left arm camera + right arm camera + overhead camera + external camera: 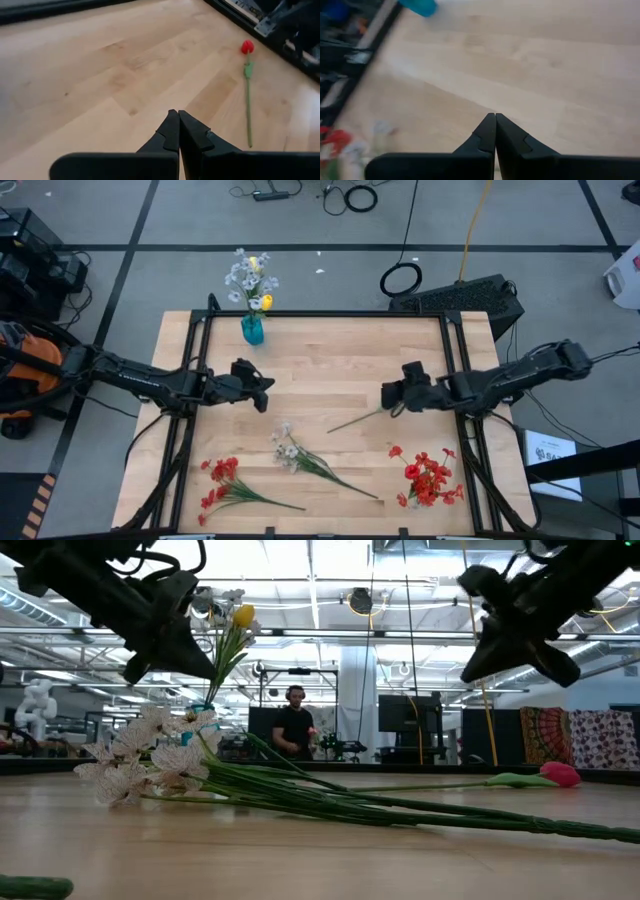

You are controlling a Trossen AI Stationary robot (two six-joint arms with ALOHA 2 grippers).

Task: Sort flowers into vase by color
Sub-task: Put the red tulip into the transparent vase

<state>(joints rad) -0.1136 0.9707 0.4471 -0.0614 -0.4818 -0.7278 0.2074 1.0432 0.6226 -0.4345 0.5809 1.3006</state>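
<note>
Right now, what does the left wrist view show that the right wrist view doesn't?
Only the left wrist view shows the single red tulip lying flat on the table, green stem trailing. Only the right wrist view shows the teal vase at the table's far edge, plus blurred red and white flowers. Both share bare wood and their own gripper, left and right, fingers shut and holding nothing.

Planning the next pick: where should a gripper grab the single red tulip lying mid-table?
Grip the red tulip mid-stem, coming straight down from above. It lies flat on the table, its thin stem clear of the other flowers. The right gripper is nearest.
</note>
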